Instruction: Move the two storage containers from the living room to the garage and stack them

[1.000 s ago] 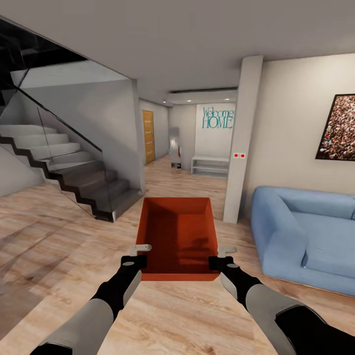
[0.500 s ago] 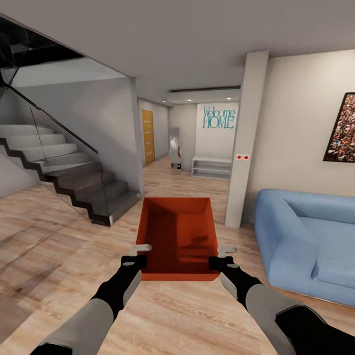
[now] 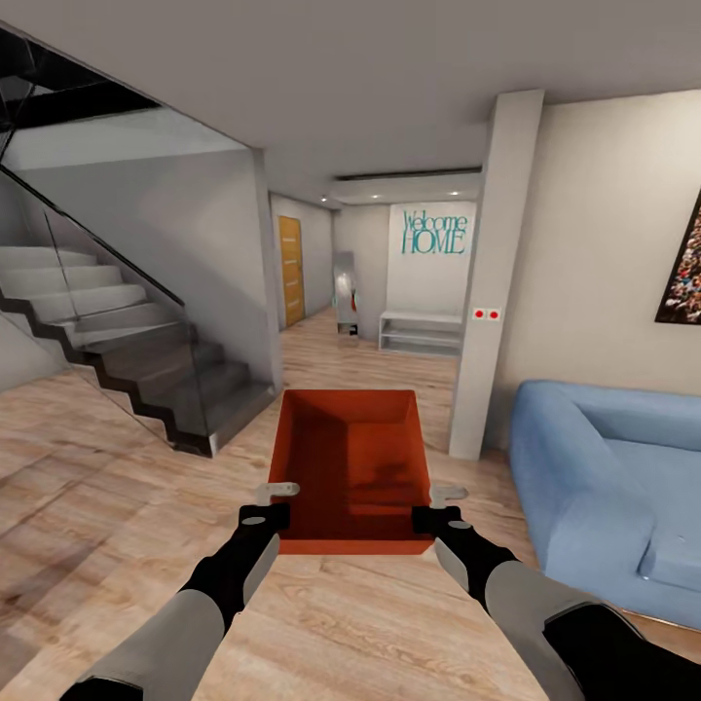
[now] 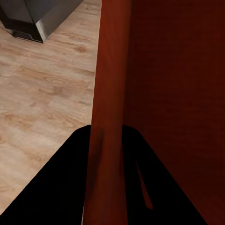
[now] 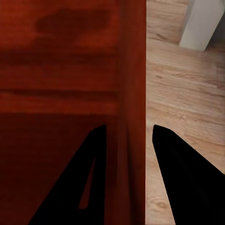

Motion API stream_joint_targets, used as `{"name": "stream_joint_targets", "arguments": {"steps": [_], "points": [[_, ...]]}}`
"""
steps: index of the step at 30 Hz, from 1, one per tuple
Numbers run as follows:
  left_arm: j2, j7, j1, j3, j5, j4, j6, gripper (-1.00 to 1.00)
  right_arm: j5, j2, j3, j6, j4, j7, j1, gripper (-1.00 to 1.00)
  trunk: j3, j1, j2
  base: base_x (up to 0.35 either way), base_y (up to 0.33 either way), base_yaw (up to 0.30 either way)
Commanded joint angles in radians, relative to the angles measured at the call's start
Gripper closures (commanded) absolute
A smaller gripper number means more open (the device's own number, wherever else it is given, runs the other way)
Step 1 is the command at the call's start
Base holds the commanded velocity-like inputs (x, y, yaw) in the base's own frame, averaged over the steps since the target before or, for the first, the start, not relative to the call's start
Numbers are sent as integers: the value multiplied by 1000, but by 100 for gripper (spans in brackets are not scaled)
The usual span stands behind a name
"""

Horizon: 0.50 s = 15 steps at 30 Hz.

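Note:
One red-orange storage container [image 3: 352, 467] hangs open-topped in front of me over the light wood floor of the living room, held between both arms. My left gripper [image 3: 276, 506] is shut on its left wall [image 4: 108, 117], one dark finger on each side. The right gripper [image 3: 430, 512] is around the opposite wall [image 5: 129, 117] but not shut on it. The bin looks empty inside.
A blue sofa [image 3: 604, 487] stands close on the right. A white pillar [image 3: 497, 273] rises just ahead right of the bin. A glass-railed staircase [image 3: 127, 341] fills the left. Between them a hallway [image 3: 331, 350] leads to a white shelf [image 3: 419, 331] and a wooden door [image 3: 292, 271].
The whole view has shifted: sofa, pillar and wall picture slid right and the stairs slid left and nearer, so the camera moved forward. The container and both grippers stay the same in the view.

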Motion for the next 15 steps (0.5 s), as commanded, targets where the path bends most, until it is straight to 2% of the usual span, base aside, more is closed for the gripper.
{"name": "stream_joint_targets", "arguments": {"steps": [1, 15], "points": [[29, 92, -1, 32, -19, -5, -3, 100, -15, -11, -15, -2, 3, -7, 0, 100, 0, 1, -1, 322, 0, 0], [29, 92, 0, 32, -19, -5, -3, 100, -15, -11, -15, -2, 3, -7, 0, 100, 0, 1, -1, 322, 0, 0]]}}
